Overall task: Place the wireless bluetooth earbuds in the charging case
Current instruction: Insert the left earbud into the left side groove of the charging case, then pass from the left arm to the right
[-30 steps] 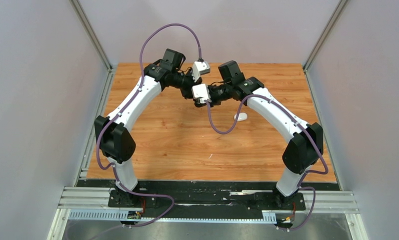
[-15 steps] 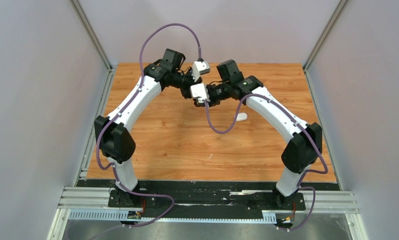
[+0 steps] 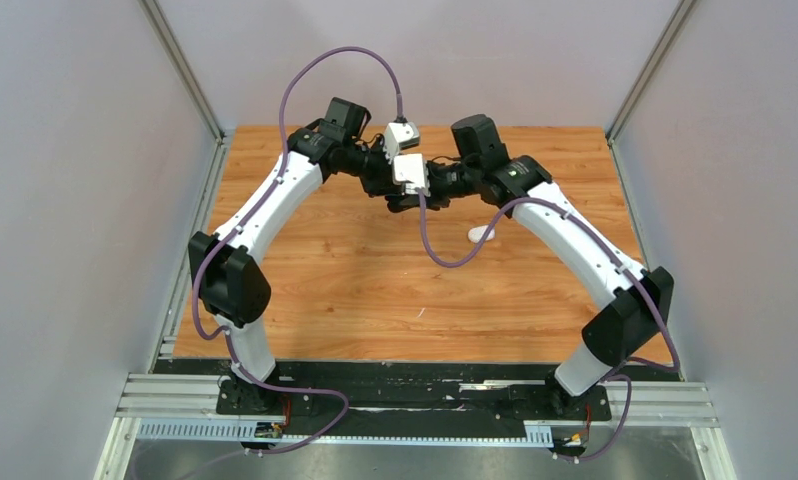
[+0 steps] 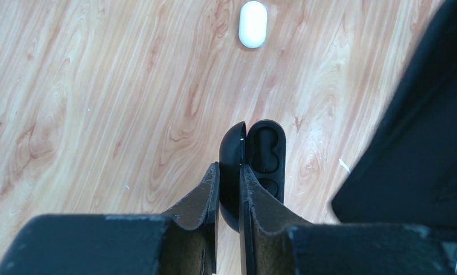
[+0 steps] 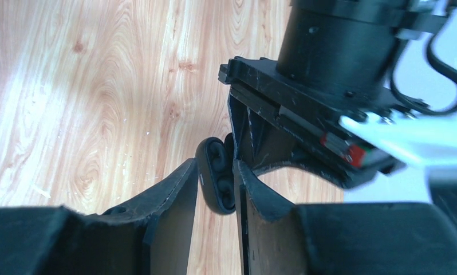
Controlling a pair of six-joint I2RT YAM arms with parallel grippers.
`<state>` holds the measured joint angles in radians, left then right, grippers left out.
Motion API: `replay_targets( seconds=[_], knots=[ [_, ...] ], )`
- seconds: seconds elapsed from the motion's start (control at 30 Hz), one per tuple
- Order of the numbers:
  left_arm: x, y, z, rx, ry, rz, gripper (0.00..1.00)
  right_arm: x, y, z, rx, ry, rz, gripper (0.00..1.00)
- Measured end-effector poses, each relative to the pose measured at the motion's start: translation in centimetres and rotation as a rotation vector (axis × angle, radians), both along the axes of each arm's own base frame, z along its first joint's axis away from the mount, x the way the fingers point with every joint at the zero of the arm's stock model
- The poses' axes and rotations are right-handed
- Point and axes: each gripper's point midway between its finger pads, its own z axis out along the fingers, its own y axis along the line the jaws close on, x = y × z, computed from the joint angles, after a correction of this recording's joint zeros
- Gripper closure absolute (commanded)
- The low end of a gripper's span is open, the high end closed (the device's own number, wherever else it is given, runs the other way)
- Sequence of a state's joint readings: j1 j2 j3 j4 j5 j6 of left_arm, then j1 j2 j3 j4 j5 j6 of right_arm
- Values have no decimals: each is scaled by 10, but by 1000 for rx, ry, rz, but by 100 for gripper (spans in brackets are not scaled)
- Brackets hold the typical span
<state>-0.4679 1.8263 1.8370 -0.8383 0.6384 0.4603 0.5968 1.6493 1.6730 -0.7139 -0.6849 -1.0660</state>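
Well, how far along?

Mid-task, by my reading. Black case (image 4: 266, 152) is open and looks held off the table (image 3: 325, 290), over its far half, about midway between the left and right edges. Left gripper (image 4: 229, 172) clenched on the lid (image 4: 232, 146). Right gripper (image 5: 215, 167) has its jaws parted, the case showing in the gap; contact unclear.

And the earbuds?

None loose in any view. The case's two wells (image 5: 216, 153) read dark and rounded: seated black buds or bare recesses, cannot tell. White buds unseen.

The white case (image 4: 253, 23)?

Closed, flat on the table, a little right of its middle, well apart from both grippers. Contents hidden.

What's left?

Judgement only: confirm the black pair is seated, shut that lid. White pair unaccounted for, so possibly that case too.
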Motion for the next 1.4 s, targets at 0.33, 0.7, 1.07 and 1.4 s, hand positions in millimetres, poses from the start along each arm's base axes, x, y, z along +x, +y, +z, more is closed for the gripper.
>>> replay_targets(
  seconds=[0.33, 0.7, 1.07, 1.4],
  knots=[
    [2, 1, 5, 1, -35, -3, 100, -3, -67, 38, 233, 276, -278, 52],
    [-12, -9, 31, -127, -135, -78, 100, -2, -68, -12, 315, 751, -313, 41],
    [-24, -17, 76, -277, -330, -159, 100, 5, -47, -17, 342, 885, -182, 41],
    [-26, -25, 80, -329, -300, -172, 100, -2, -40, 0, 365, 870, -94, 47]
  ],
)
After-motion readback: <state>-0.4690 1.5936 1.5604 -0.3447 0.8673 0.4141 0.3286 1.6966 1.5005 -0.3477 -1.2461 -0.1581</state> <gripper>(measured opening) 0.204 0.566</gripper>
